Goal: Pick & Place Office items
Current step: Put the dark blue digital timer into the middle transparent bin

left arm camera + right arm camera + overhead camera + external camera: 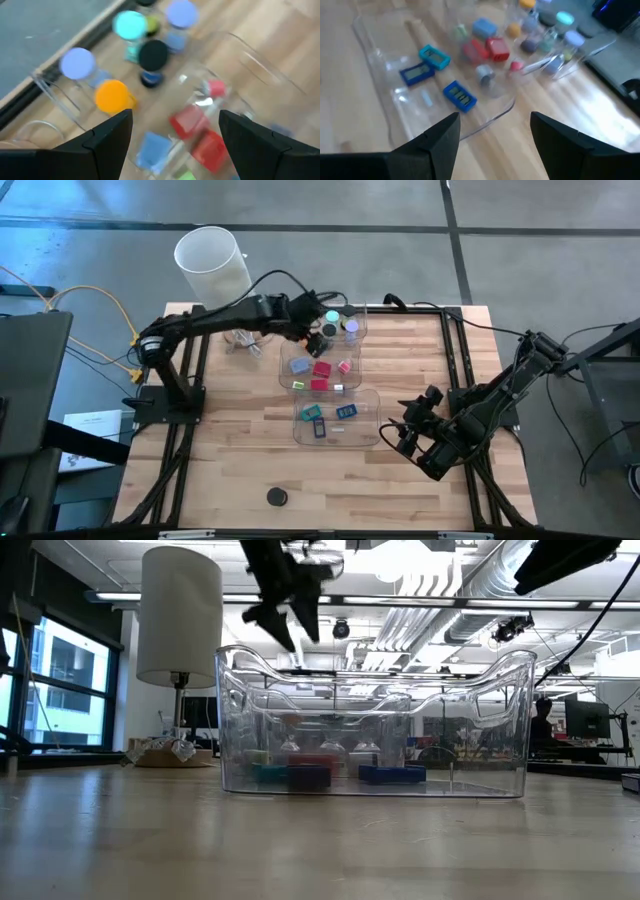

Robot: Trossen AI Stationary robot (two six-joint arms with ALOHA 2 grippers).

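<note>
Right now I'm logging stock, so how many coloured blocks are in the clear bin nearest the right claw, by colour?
In that bin:
blue blocks: 2
teal block: 1
Total: 3
A pale sliver beside them is too faint to name, so it is not counted.

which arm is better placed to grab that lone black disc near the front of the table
Probably the left. The black disc lies alone on the table. The open right gripper sits beside the clear bins, nearer that end, but the disc is on the left arm's side. The open left gripper hangs over the far bin's discs.
</note>
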